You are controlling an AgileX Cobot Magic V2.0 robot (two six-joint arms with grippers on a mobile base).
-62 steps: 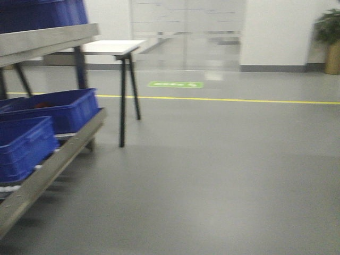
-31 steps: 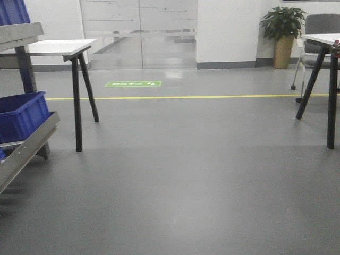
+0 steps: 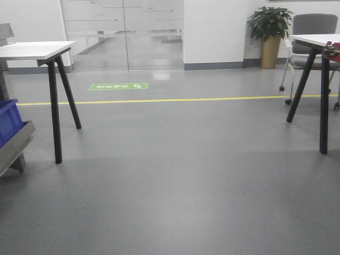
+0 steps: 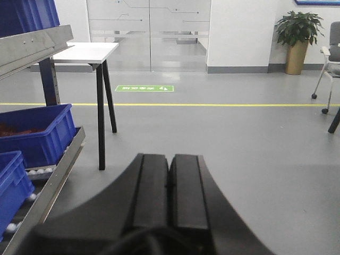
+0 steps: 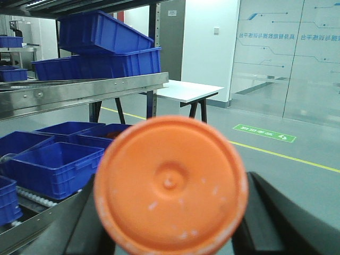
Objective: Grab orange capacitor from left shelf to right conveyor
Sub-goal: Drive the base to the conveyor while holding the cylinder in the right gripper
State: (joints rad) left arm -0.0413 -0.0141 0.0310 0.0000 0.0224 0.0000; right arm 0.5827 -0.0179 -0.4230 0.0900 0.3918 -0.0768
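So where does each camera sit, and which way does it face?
Front camera: on the robot's front, facing glass doors across open floor; no robot parts show.
Left wrist: behind the shut left fingers, facing that floor, shelf at left.
Right wrist: behind the right fingers gripping the orange cylinder, facing the shelf's blue bins.
All three share the white table and green floor sign.

capacitor (image 5: 171, 183) in right claw (image 5: 178, 220), shelf (image 5: 79, 93) behind left, bins (image 5: 111, 61) on shelf

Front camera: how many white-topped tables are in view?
2. The left table stands beside the shelf end; the right table is cropped by the frame edge, a grey chair behind it. Others could be out of frame.
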